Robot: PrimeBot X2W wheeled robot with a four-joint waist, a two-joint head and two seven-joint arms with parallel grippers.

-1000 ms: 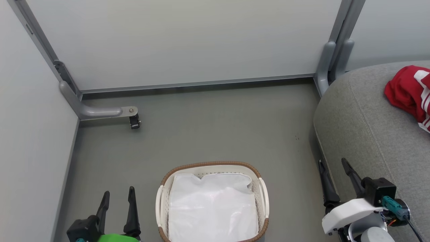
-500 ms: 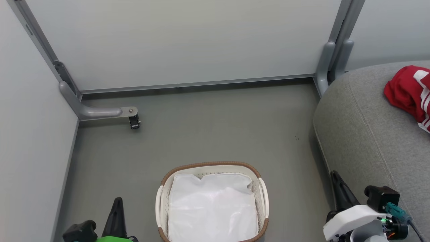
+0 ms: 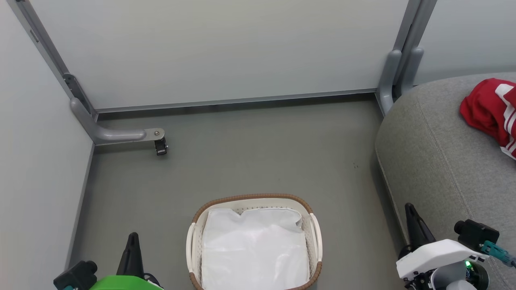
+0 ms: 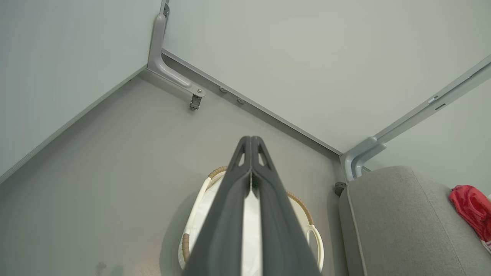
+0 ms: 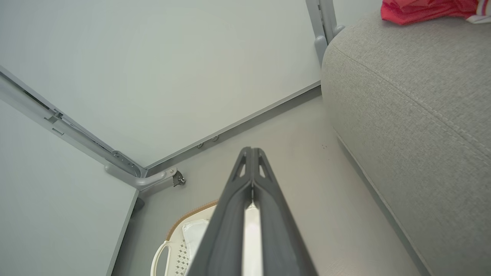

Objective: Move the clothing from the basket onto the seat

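Note:
The red clothing (image 3: pixel 494 112) with white stripes lies on the grey seat (image 3: pixel 435 161) at the far right; it also shows as the clothing (image 4: pixel 473 211) and the clothing (image 5: pixel 425 9) on top of the seat (image 5: pixel 414 96). The white basket (image 3: pixel 193 241) with a brown rim stands on the floor at the bottom centre, holding just its white cloth liner (image 3: pixel 254 249). My left gripper (image 3: pixel 132 237) is shut and empty, low at the basket's left. My right gripper (image 3: pixel 410 209) is shut and empty beside the seat's front edge.
Pale partition walls close off the back and left. A grey metal foot with a small caster (image 3: pixel 160 146) sticks out over the floor at the back left. A grey post (image 3: pixel 393 76) stands at the seat's back corner. The grey floor (image 3: pixel 258 157) lies open between basket and wall.
Both grippers went from open to shut. The left one has sunk lower and leftward; the right one has drawn back toward the lower right.

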